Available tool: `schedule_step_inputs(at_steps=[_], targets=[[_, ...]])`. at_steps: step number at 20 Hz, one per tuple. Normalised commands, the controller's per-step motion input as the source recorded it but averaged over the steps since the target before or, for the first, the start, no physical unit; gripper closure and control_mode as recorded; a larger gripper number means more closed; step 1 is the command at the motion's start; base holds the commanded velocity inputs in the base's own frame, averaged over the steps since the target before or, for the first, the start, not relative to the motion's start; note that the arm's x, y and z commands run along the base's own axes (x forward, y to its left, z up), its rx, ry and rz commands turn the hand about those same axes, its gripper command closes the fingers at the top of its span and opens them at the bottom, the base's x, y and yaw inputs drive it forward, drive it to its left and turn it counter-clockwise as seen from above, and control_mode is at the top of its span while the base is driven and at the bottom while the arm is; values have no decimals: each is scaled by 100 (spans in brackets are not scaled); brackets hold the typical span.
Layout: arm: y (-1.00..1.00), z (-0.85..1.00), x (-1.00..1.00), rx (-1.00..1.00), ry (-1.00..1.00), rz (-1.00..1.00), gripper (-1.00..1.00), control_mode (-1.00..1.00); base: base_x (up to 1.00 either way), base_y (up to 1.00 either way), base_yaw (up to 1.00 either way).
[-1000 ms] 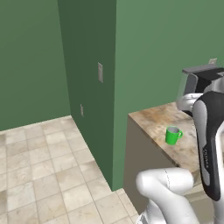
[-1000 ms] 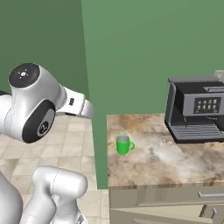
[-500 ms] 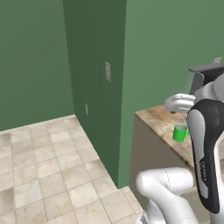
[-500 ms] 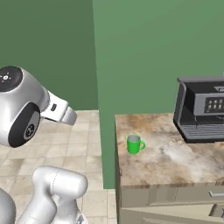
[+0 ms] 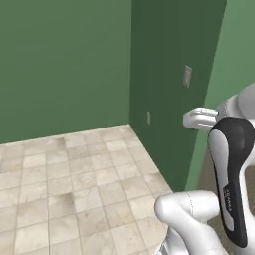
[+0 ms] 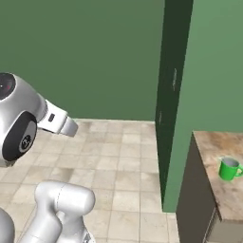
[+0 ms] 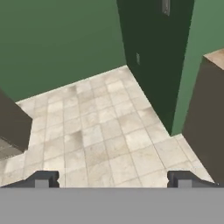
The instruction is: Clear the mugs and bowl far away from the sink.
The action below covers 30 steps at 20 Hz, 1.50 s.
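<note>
- the green mug [image 6: 230,169] stands upright on the stone-patterned counter [image 6: 227,190] at the right edge of the right base view, handle to the right, nothing touching it.
- by the look of it the task is barely begun: this mug is not held, and the red mug, the bowl and the sink are outside these pictures, so their places cannot be told.
- the gripper [image 7: 113,178] holds nothing; its jaws stand spread wide, the two dark tips far apart over bare tiled floor [image 7: 100,131].
- the hand faces the floor and the green wall corner [image 7: 148,61], well apart from the mug; only a sliver of counter edge [image 7: 215,57] shows at the hand view's right.
- against the earlier frames the whole picture has slid: the mug, once mid-frame with a black coffee machine behind it, now sits at the frame edge and the machine is gone from view. that reads as the base turning, not the mug moving.
- the jaws are as wide as before.
</note>
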Motion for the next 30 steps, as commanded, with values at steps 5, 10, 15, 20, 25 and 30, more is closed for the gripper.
schedule_step_inputs(at_steps=[5, 10, 15, 20, 25, 30], targets=[[0, 0, 0, 0, 0, 0, -100, 100, 9, 99, 63], [0, 0, 0, 0, 0, 0, -100, 100, -1, 66, 88], [0, 0, 0, 0, 0, 0, -100, 100, 0, 29, 100], [0, 0, 0, 0, 0, 0, -100, 100, 0, 17, 100], [0, 0, 0, 0, 0, 0, -100, 100, 26, -5, 96], [0, 0, 0, 0, 0, 0, -100, 100, 100, -47, 57]])
